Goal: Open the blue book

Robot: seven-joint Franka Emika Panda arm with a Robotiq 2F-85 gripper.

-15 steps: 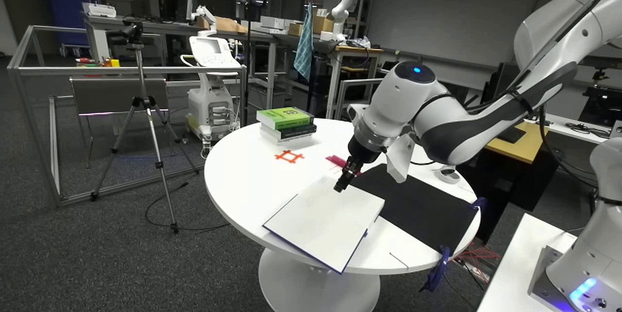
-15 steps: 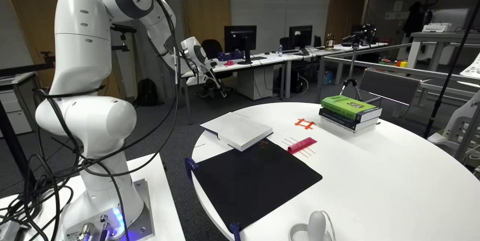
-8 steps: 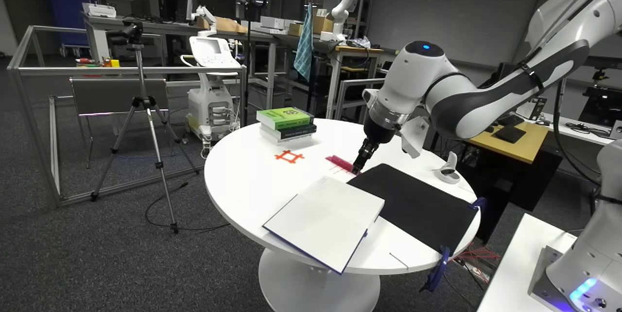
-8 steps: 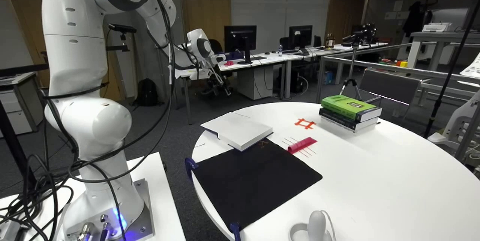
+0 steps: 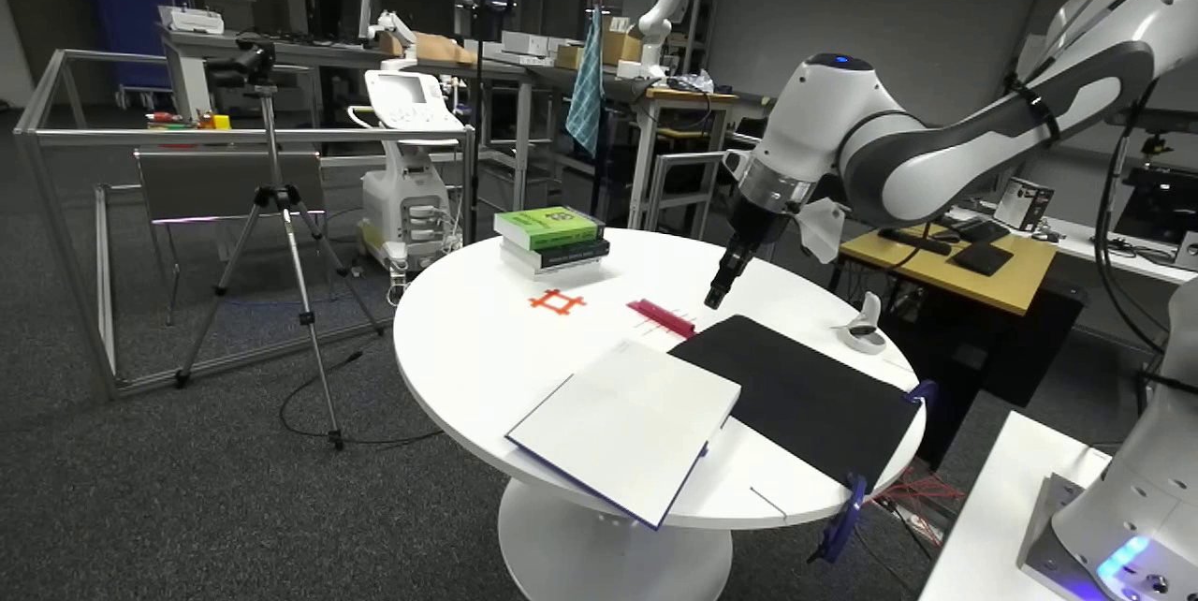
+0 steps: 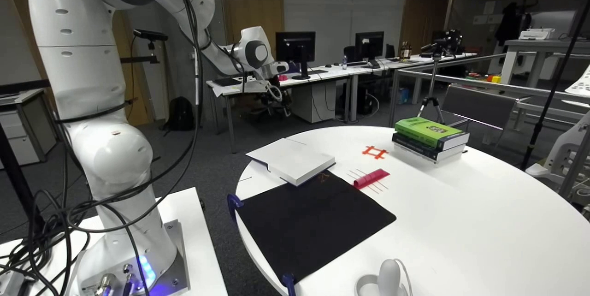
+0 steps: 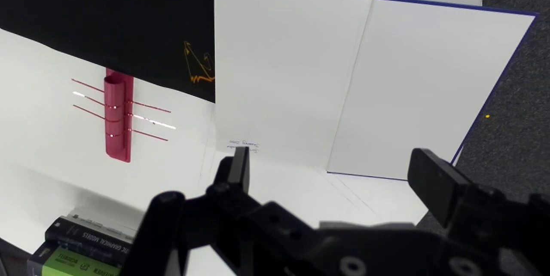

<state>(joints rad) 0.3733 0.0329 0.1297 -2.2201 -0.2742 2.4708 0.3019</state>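
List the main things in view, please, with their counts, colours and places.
Round table: one, white, foreground.
Mat: one, black, at the table's edge.
Blue book: one, blue cover with white pages, open on the table, overlapping the mat.
Clamps: two, dark blue, at the table's rim.
Stacked books: three, green over black over white, on the table.
Tube-shaped holder: one, pink-red, beside the mat.
Hash-shaped frame: one, orange, near the stacked books.
Controller-like device: one, pale, on the table.
Hanging cloth: one, teal, background.
Robot's arm: one, white and grey, over the table.
Gripper: one, black, open, above the table.
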